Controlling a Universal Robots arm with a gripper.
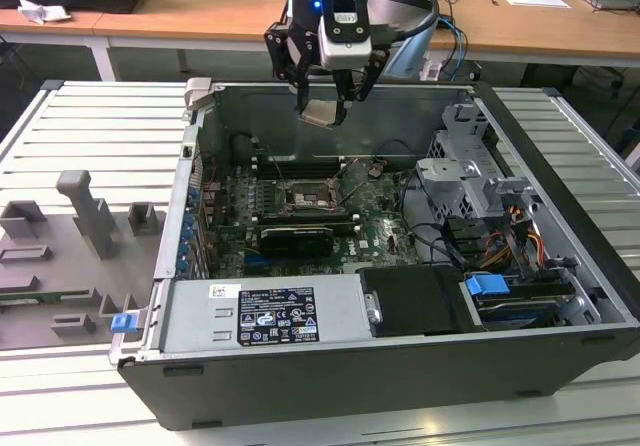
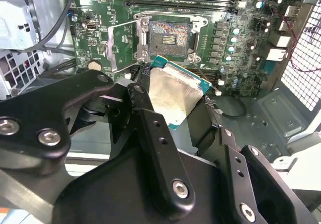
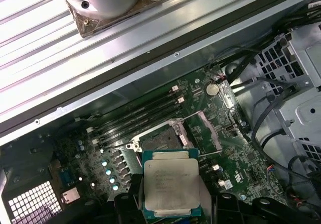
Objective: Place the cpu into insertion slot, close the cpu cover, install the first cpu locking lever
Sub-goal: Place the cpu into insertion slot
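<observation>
Gripper (image 2: 175,108) tight around one cpu (image 2: 173,91) above one bare socket (image 2: 168,35), cpu cover (image 2: 123,45) open.

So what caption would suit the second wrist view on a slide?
The jaws hold the cpu aloft; beyond it, the empty socket and its open cpu cover.

Exterior view overlooks case (image 1: 400,376); wrist views face insertion slot (image 2: 168,35) (image 3: 160,139).

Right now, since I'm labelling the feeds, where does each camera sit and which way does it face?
Exterior view: off the arm, looking down into the computer case; the gripper holds the cpu.
First wrist view: on the arm, facing the socket; gripper shows.
Second wrist view: likewise, past black gripper links.
Both wrist views share cpu and socket.
</observation>
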